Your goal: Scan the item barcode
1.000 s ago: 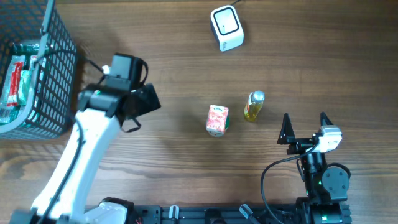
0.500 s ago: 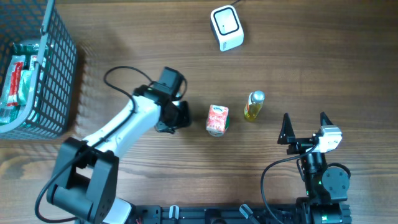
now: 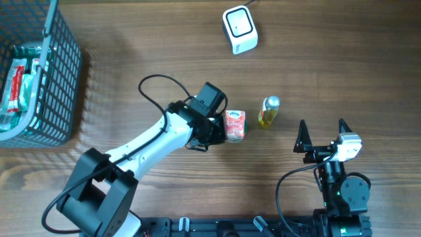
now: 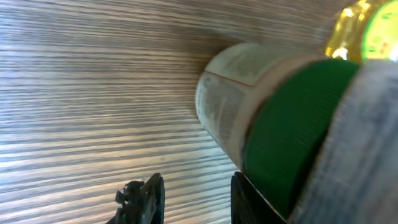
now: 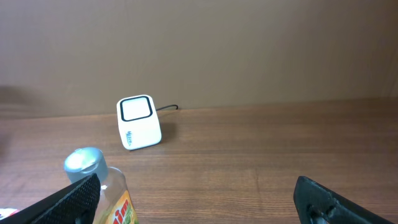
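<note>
Juice carton (image 3: 235,124) beside left pincer (image 3: 223,128), right pincer (image 3: 321,125) wide apart near bottle (image 3: 268,112).

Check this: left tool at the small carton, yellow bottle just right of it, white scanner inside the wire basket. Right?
Not the scanner. The white scanner sits on the bare table, well apart from the wire basket, as the overhead view shows. The left tool is at the small carton, with the yellow bottle just right of it.
</note>
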Controlling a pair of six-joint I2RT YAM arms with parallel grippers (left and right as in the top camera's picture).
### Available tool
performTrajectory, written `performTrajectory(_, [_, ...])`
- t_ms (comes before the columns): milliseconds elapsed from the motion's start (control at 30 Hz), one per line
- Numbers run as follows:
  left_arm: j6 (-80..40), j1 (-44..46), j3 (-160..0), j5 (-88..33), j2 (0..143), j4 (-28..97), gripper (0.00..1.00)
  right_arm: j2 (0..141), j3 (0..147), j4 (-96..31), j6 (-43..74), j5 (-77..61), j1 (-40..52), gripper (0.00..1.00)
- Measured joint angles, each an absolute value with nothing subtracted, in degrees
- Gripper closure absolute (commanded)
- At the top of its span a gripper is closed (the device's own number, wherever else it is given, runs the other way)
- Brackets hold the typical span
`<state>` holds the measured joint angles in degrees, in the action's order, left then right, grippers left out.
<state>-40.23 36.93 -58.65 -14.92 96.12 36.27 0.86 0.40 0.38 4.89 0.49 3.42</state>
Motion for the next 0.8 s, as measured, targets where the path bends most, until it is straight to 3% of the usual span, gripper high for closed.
performTrajectory(300, [-42.15,39.42,-58.65,-13.93,96.12,36.03,0.77,0.84,0.4,0.36,4.89,0.49,3.42,0.0])
performTrajectory(467, [-42.37,39.42,-58.65,-4.99,96.12,43.83,0.76,0.86,0.4,0.38,4.89,0.49,3.42,0.0])
performTrajectory(800, [-40.51,39.35,-58.76,6.13,96.07,47.77,0.8,0.86,0.4,0.38,4.89,0.49,3.42,0.0])
